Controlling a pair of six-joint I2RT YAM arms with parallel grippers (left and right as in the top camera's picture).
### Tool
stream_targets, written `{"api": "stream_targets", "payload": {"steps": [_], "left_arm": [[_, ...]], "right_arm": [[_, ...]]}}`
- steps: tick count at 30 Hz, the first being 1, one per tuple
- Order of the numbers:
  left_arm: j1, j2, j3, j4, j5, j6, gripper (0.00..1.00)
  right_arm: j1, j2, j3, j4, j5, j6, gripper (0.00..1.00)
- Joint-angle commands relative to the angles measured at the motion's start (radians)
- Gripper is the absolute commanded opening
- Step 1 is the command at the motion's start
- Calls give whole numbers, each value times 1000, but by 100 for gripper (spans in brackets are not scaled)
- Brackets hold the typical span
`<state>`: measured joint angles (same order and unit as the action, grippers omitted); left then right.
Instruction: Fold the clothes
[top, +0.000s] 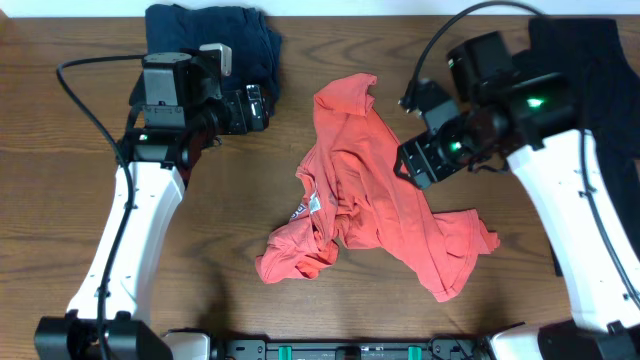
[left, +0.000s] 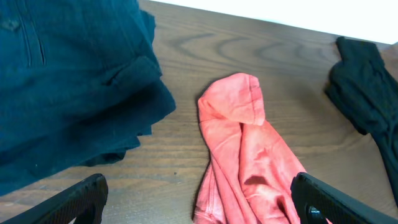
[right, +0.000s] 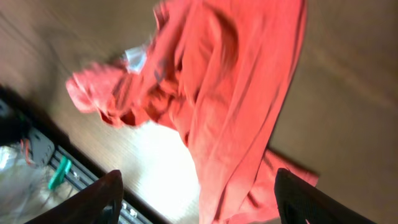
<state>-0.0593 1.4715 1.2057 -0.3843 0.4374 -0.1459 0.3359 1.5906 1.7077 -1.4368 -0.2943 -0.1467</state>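
A coral-red T-shirt (top: 370, 190) lies crumpled in the middle of the wooden table, a white neck label showing near its left side. It also shows in the left wrist view (left: 249, 155) and the right wrist view (right: 230, 81). A folded dark navy garment (top: 215, 35) lies at the back left, large in the left wrist view (left: 68, 81). A black garment (top: 590, 60) lies at the back right, partly under my right arm, and shows in the left wrist view (left: 367, 87). My left gripper (top: 262, 105) is open beside the navy garment. My right gripper (top: 412, 165) is open above the shirt's right side.
The table's front edge carries a black rail with green clips (top: 350, 350), also seen in the right wrist view (right: 56, 174). Bare wood (top: 230, 220) lies to the left of the shirt.
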Motion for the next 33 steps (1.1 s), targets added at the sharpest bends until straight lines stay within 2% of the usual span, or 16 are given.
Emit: {"api": "stream_targets", "payload": {"steps": [1,2,5,10,11,15,22,27,30,33], "left_arm": [[2,27,8,0,-12,-28,95],[2,33,8,-1,-12,-29,95],[1,39,8,1,-13,-49,95],[-13,58,8,2,-17,-58,95],[-16,69,8,1,-21,-58,95],[-16,98,8,-5,-20,-58,95],[-34,143,8,-14,-20,-77,95],[-39,164,8,-13,-21,-77,95],[-39,166,8,-14,-31,-77,95],[-39,166,8,-13,-31,-77,95]], "right_arm": [[10,18,-106,27,35,46,73],[12,18,-151,50,57,71,72],[22,18,-299,146,151,174,58],[46,18,-492,284,179,258,50],[62,18,-541,326,179,280,46],[119,18,-616,412,215,324,45],[231,18,-683,504,401,440,43],[239,18,-690,500,555,520,18],[233,18,-690,518,560,525,4],[221,18,-689,546,561,524,1]]}}
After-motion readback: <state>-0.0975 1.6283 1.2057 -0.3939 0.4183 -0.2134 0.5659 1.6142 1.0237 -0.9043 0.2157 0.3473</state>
